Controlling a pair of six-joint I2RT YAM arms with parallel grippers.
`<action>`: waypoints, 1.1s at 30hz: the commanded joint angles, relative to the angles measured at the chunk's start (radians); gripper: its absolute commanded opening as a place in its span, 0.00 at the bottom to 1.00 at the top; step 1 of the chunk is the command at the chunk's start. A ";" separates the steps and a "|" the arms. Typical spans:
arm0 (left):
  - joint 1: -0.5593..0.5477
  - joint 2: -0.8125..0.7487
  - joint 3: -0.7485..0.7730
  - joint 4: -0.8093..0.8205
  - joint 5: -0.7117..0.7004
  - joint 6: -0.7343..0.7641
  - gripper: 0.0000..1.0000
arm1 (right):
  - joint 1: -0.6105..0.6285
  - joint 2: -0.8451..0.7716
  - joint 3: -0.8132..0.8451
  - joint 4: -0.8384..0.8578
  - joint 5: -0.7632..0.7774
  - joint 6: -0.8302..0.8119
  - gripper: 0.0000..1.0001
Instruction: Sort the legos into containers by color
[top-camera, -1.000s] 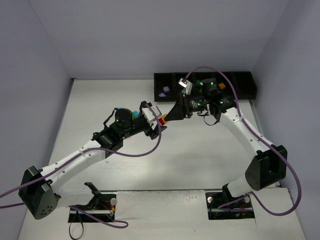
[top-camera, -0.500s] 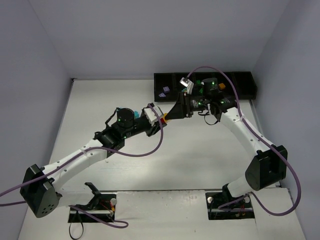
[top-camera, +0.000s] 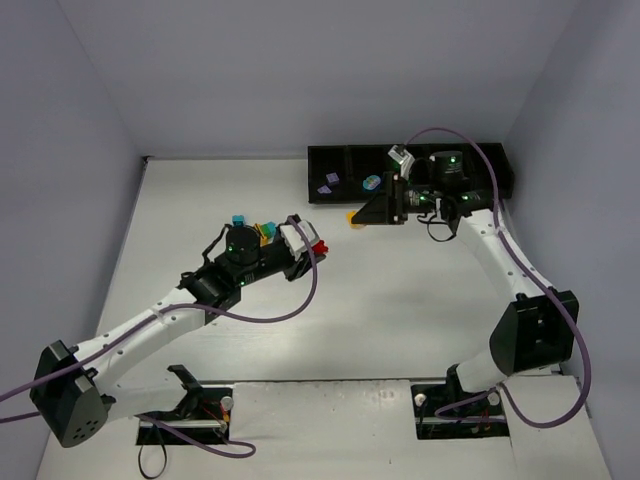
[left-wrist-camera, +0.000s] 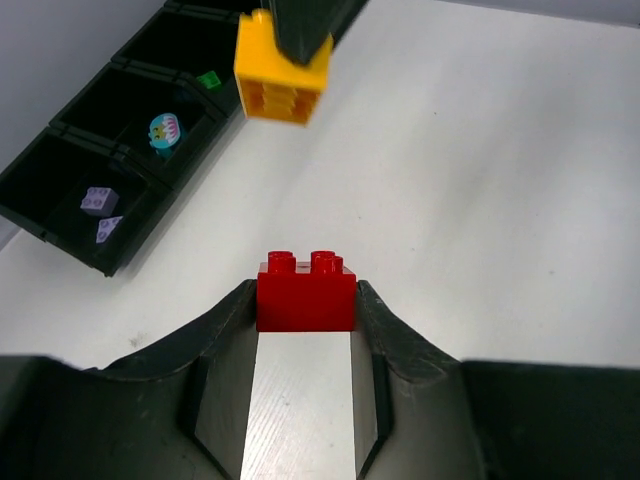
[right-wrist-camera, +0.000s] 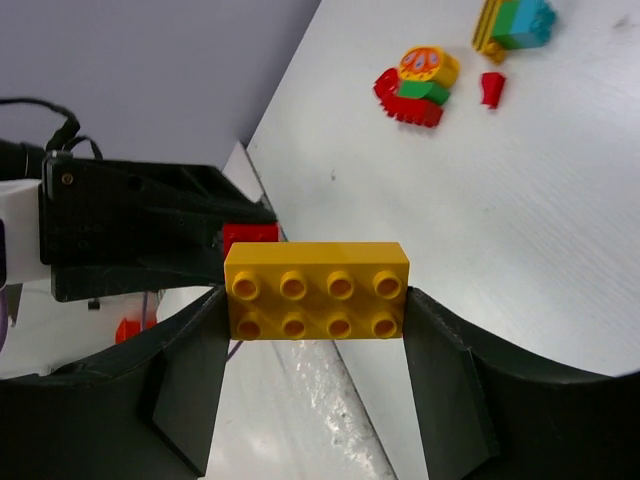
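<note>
Left claw (left-wrist-camera: 306, 300) clamped on a red brick (left-wrist-camera: 306, 283), at bench (top-camera: 200, 200) centre. Right claw (right-wrist-camera: 316, 302) clamped on a yellow brick (right-wrist-camera: 316, 275), barely showing from above. Tray (top-camera: 340, 150) at 1 o'clock; right arm (top-camera: 500, 262) hides several bins.

No words, brand names or nos. legible anywhere; only printed pics on two pcs. Round yellow lego (right-wrist-camera: 428, 65), right wrist view: pink/orange circle w/ spokes on its top face, reads like a peace sign. Teal round lego (left-wrist-camera: 165, 130), lying in a bin of the black containers (left-wrist-camera: 140, 225), left wrist view: printed pattern on its face w/ pink & dark bits, maybe a cartoon face; too small to tell. Same pc in top view is just a blur of colour.
</note>
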 joint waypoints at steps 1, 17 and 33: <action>0.005 -0.039 -0.006 0.044 -0.011 0.004 0.00 | -0.079 0.019 0.049 0.038 -0.008 -0.006 0.00; 0.005 -0.181 -0.138 0.006 -0.080 -0.129 0.00 | -0.285 0.519 0.545 0.016 1.356 0.040 0.00; 0.005 -0.176 -0.131 -0.009 -0.063 -0.095 0.00 | -0.316 0.794 0.920 0.021 1.261 -0.027 0.69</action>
